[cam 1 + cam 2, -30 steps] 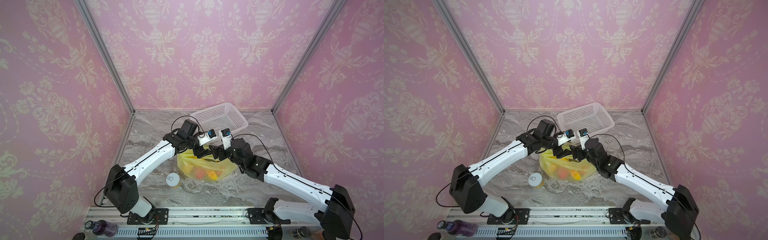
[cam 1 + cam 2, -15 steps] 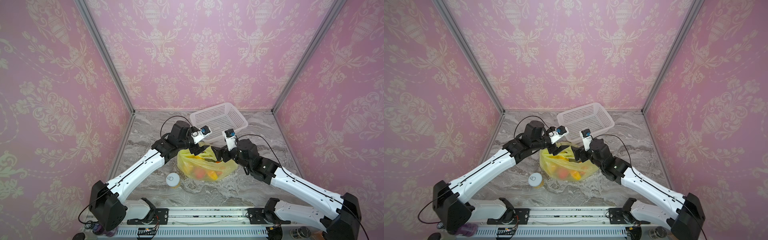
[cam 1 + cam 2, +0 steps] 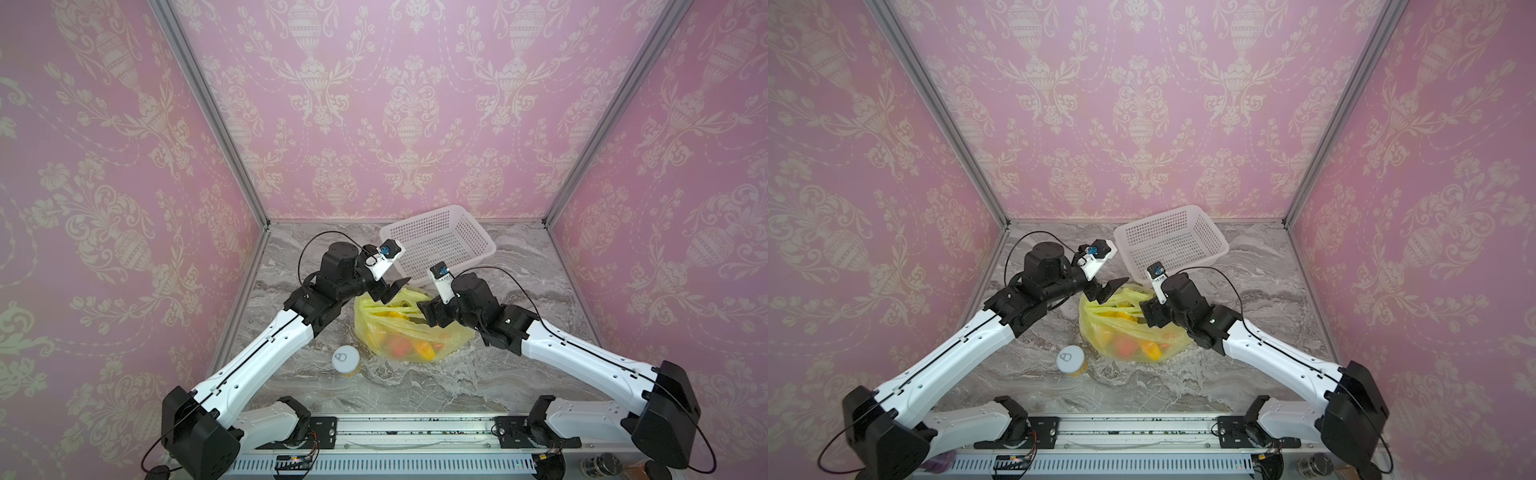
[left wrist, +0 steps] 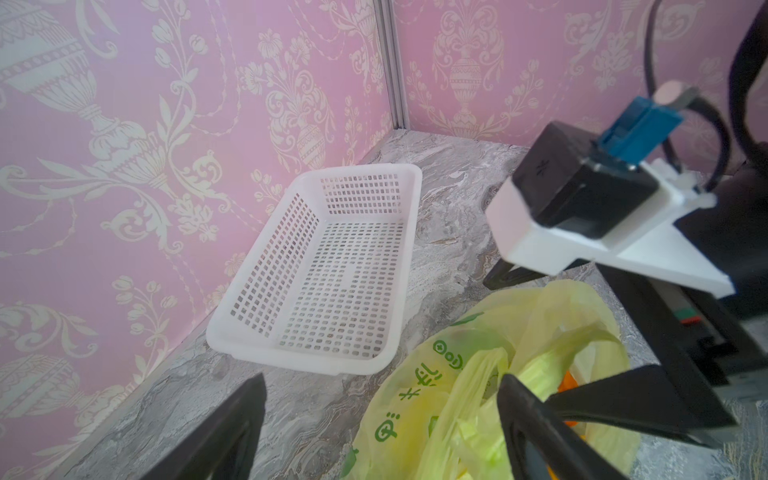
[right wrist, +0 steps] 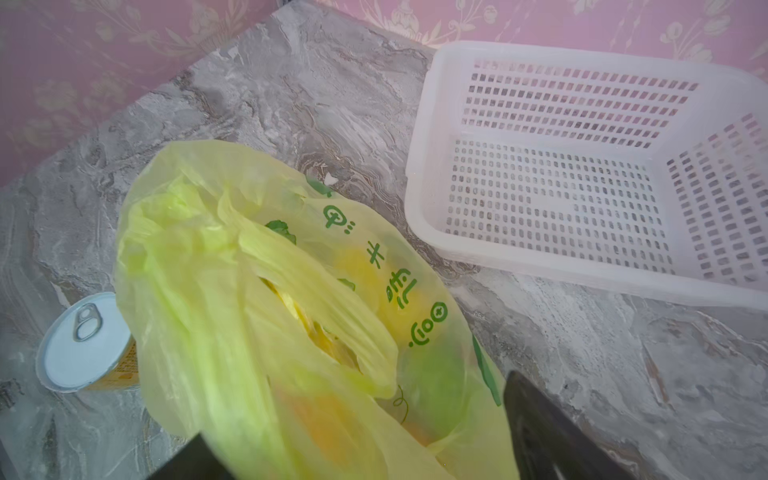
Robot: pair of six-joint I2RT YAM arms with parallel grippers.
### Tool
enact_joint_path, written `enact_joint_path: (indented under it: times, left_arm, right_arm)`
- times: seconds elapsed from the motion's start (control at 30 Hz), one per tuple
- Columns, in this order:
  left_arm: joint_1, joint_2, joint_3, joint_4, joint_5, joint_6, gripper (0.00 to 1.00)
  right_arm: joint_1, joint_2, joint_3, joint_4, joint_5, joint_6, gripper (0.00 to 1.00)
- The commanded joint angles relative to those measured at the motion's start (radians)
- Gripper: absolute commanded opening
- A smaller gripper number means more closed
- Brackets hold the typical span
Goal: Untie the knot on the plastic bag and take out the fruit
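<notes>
Since the earlier frames both grippers had drawn apart from their close meeting over the bag's top.

- Left gripper point(image 3: 390, 291): now back at the bag's upper left, jaws spread wide and empty.
- Right gripper point(image 3: 428, 316): at the bag's right flank, jaws also spread. They straddled loose film without pinching it, as far as the right wrist view showed.
- Thin translucent yellow-green plastic bag point(image 3: 399, 328): lower centre of both top views, on the grey marbled surface point(image 3: 415, 390). It sat below the white perforated plastic basket point(image 4: 299, 359), with the round can with white pull-tab lid point(image 3: 345, 359) at its lower left.
- Knot: no tight knot was visible. The handle loops point(image 5: 324, 299) lay slack and the mouth gaped.
- Small glossy toy fruit point(image 3: 415, 347), red and orange: inside the bag.

Judged: untying done or nearly done, with taking out the fruit about to start. The next move calls for one gripper to hold the mouth open while the other reaches in for a single fruit without snagging the film.
</notes>
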Motion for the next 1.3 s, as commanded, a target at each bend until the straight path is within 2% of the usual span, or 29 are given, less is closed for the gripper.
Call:
enact_joint_path:
  times: [0.0, 0.13, 0.17, 0.23, 0.43, 0.6, 0.8, 0.97, 1.07, 1.2, 1.27]
  left_arm:
    - [0.004, -0.003, 0.009, -0.012, 0.028, -0.019, 0.89]
    - [0.004, -0.011, 0.011, -0.038, 0.063, -0.001, 0.88]
    - [0.004, -0.014, 0.011, -0.045, 0.078, 0.007, 0.87]
    - [0.004, -0.018, 0.009, -0.061, 0.106, 0.024, 0.87]
    - [0.003, -0.005, 0.034, -0.102, 0.207, 0.062, 0.86]
    - [-0.031, 0.079, 0.161, -0.22, 0.244, 0.142, 0.88]
    - [-0.093, 0.269, 0.464, -0.419, 0.147, 0.302, 0.89]
    - [-0.102, 0.505, 0.834, -0.746, 0.207, 0.479, 0.88]
    - [-0.123, 0.636, 0.981, -0.915, 0.187, 0.6, 0.88]
    - [-0.162, 0.815, 1.174, -1.099, 0.103, 0.661, 0.78]
    - [-0.171, 0.925, 1.317, -1.221, 0.081, 0.663, 0.75]
  right_arm:
    - [0.001, 0.036, 0.094, -0.003, 0.005, -0.015, 0.62]
    - [-0.003, 0.076, 0.161, -0.005, 0.052, -0.019, 0.16]
    - [-0.005, 0.077, 0.174, -0.012, 0.079, -0.014, 0.08]
    - [-0.012, 0.057, 0.183, -0.022, 0.113, -0.001, 0.0]
    - [-0.035, -0.169, 0.04, 0.06, 0.174, 0.067, 0.0]
    - [-0.059, -0.384, -0.134, 0.135, 0.202, 0.15, 0.0]
    - [-0.065, -0.529, -0.249, 0.174, 0.222, 0.219, 0.0]
    - [-0.068, -0.565, -0.293, 0.21, 0.212, 0.254, 0.0]
    - [-0.069, -0.557, -0.295, 0.21, 0.215, 0.264, 0.0]
    - [-0.071, -0.554, -0.295, 0.213, 0.208, 0.265, 0.0]
    - [-0.072, -0.558, -0.296, 0.213, 0.203, 0.266, 0.0]
